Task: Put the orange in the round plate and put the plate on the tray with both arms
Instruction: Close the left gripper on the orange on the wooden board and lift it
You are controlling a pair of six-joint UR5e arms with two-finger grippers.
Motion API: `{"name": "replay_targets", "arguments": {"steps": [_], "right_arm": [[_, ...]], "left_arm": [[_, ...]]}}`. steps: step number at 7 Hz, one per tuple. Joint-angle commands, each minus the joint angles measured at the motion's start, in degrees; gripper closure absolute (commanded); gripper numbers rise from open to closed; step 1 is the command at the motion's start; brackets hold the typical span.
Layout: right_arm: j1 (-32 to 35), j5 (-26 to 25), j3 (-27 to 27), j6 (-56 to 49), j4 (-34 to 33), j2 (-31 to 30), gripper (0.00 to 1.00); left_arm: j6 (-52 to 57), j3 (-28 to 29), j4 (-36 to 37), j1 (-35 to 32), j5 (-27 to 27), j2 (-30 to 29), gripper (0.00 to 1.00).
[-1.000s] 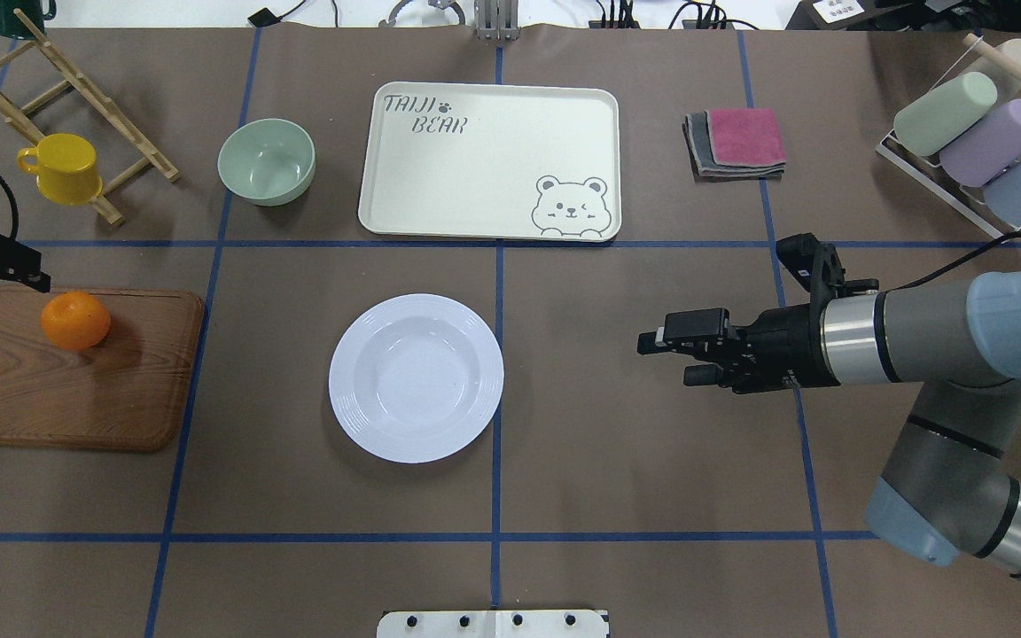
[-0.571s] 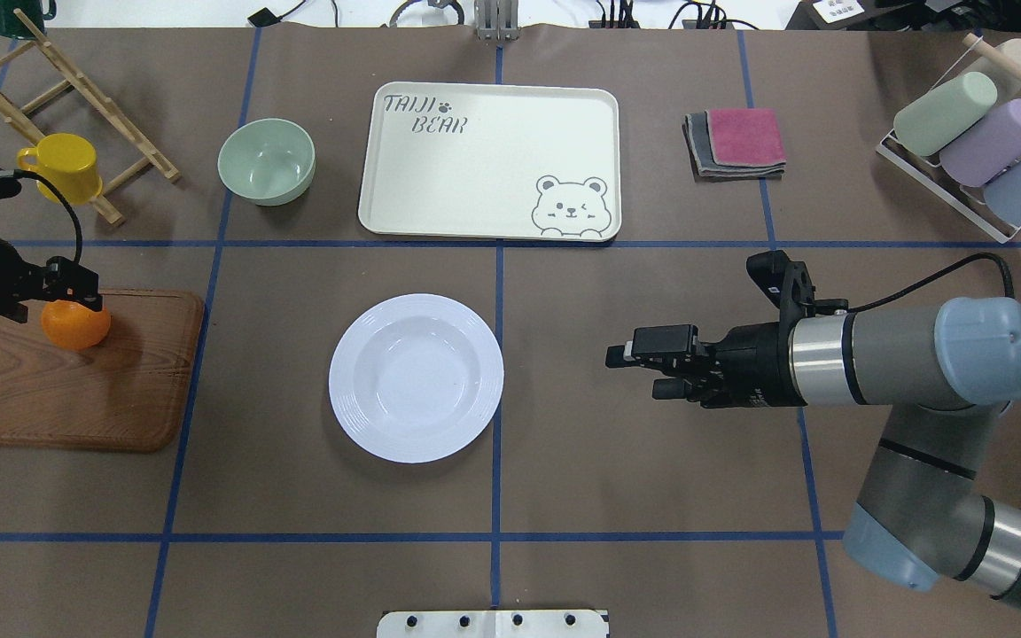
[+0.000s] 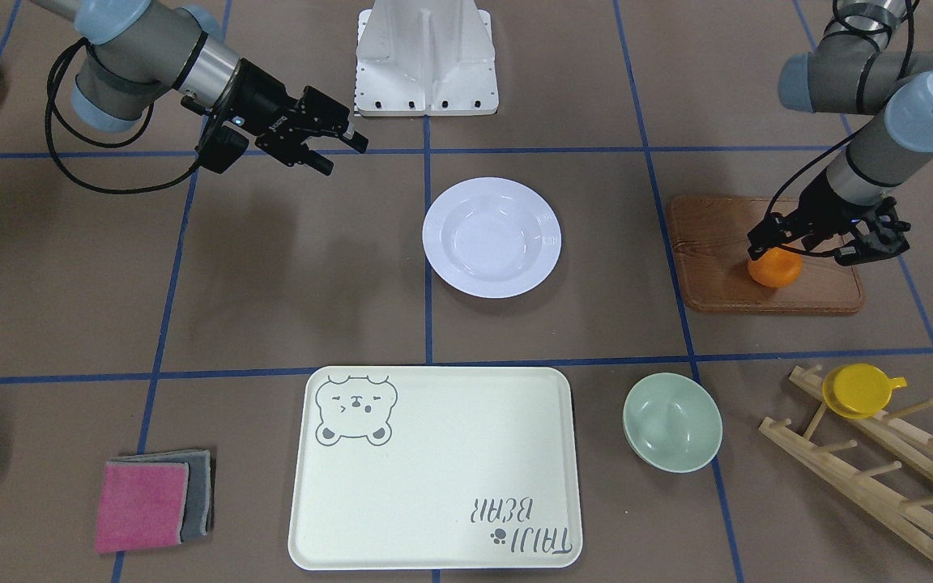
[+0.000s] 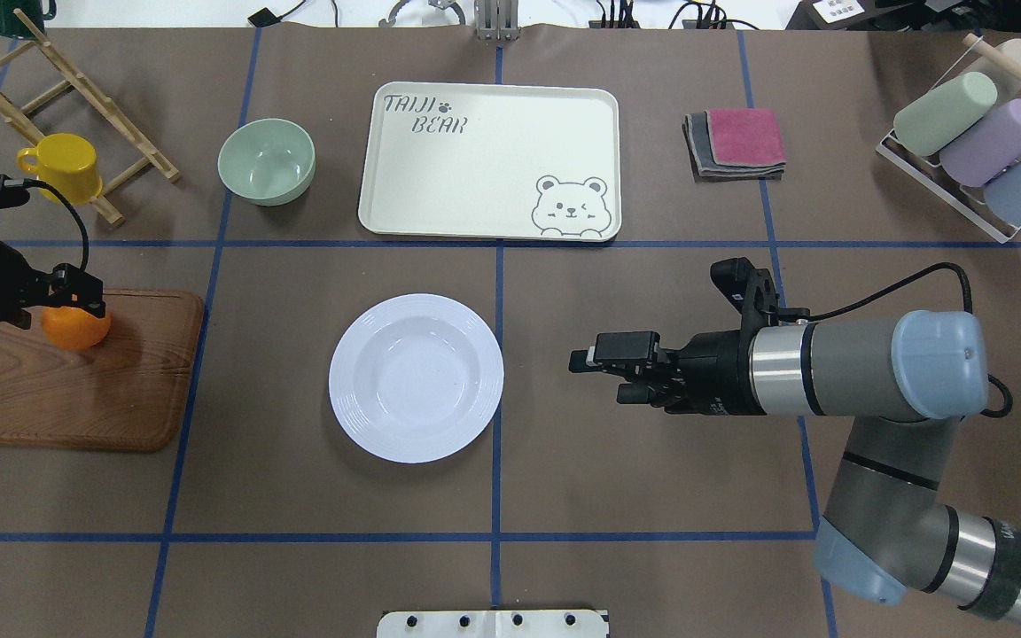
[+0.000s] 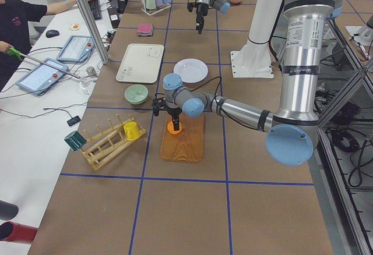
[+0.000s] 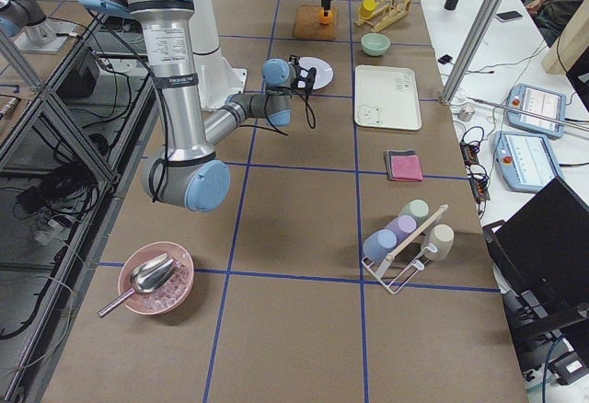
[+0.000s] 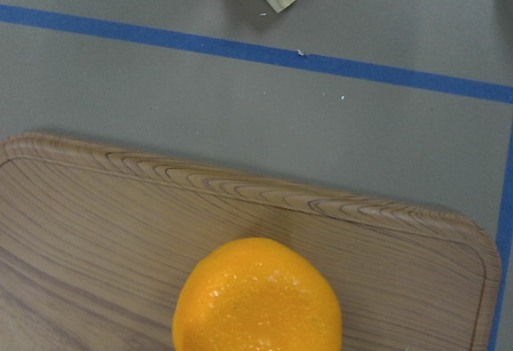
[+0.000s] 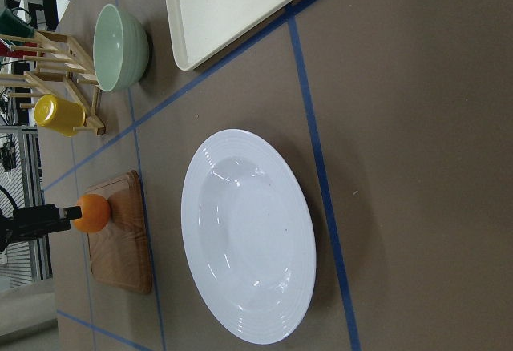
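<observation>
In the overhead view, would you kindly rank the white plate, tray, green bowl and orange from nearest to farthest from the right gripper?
From the right gripper:
1. The plate, just to its left.
2. The tray, up the table at the centre.
3. The green bowl, left of the tray.
4. The orange, on the board at the far left.

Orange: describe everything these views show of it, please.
The orange is small, round and bright, with glossy, finely dimpled peel; it looks whole and unpeeled. It sits on the brown wooden board, toward the board's far edge. The left gripper hangs directly over it with jaws apart and hides its top from overhead; whether the fingers touch it cannot be told.
</observation>
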Motion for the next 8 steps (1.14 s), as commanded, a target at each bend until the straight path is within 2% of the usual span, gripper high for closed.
{"name": "replay_targets", "arguments": {"steps": [1, 2, 4, 7, 8], "right_arm": [[-0.7, -1.2, 0.0, 0.1, -0.6, 0.6, 0.02], [-0.8, -1.2, -0.1, 0.1, -0.6, 0.7, 0.02], [-1.4, -2.6, -0.1, 0.1, -0.6, 0.9, 0.02], [-2.8, -3.8, -0.2, 0.1, -0.4, 1.0, 0.02], [-2.7, -3.8, -0.2, 0.1, -0.2, 2.0, 0.02]], "left_arm": [[-0.3, 3.3, -2.2, 0.2, 0.0, -1.2, 0.01], [-0.5, 5.8, -3.6, 0.2, 0.0, -2.7, 0.01], [-0.5, 6.3, -3.8, 0.3, 0.0, -3.0, 0.03], [-0.7, 6.6, -3.8, 1.0, -0.1, -3.1, 0.22], [-1.2, 5.8, -3.4, 1.0, -0.7, -4.1, 0.23]]}}
